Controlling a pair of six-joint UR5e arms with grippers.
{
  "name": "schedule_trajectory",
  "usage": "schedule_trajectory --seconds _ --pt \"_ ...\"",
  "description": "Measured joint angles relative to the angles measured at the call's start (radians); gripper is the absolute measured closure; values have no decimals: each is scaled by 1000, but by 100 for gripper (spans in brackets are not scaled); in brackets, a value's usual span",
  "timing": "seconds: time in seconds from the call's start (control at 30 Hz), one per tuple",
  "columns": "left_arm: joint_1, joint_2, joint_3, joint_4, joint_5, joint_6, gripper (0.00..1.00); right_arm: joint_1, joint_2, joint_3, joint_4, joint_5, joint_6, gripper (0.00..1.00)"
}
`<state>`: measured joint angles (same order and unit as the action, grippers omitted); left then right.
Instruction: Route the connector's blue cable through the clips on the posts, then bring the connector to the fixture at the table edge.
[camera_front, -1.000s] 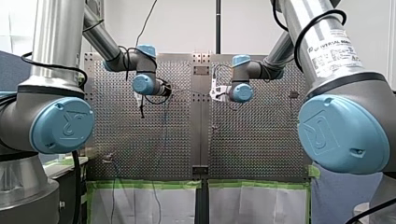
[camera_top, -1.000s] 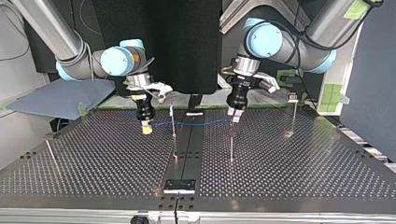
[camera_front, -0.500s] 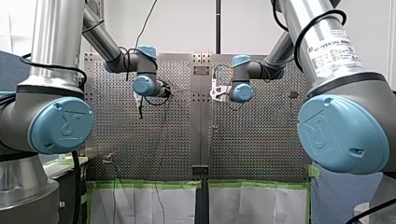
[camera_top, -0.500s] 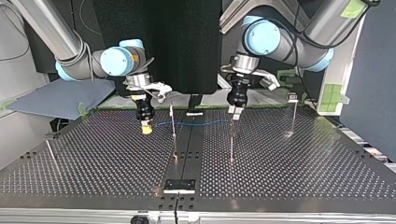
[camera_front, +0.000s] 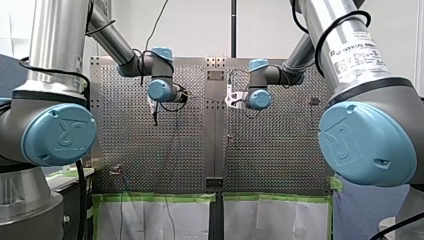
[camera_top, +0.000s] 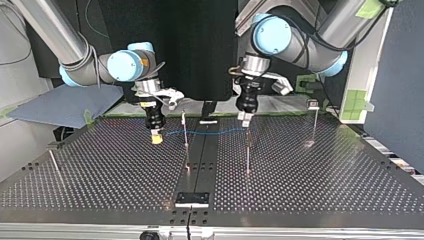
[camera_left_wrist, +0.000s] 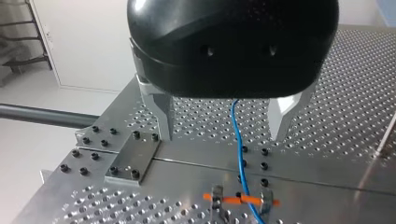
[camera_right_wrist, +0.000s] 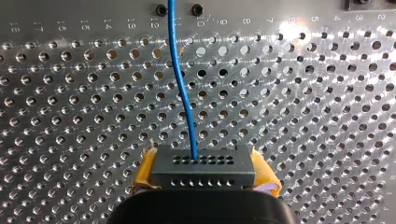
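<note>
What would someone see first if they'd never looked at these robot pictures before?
Probably the thin blue cable, strung in the air above the holey table at the top view's middle. Next, the dark connector at its end, pinched by my right tool between yellow pads, while my left tool hangs open over the cable.
</note>
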<state>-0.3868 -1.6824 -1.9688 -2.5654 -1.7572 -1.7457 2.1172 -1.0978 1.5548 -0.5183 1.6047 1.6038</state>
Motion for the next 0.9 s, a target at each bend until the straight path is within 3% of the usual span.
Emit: schedule_trajectory --seconds 0.47,0.7,0.9 --pt "-66 -97 92 -11 -68 -9 0 3 0 0 0 -2 0 100" --pt "-96 -161 156 -33 -126 -3 0 1 0 0 0 -6 1 100" --pt "-109 -182 205 -36 -173 0 0 0 0 0 0 -6 1 100"
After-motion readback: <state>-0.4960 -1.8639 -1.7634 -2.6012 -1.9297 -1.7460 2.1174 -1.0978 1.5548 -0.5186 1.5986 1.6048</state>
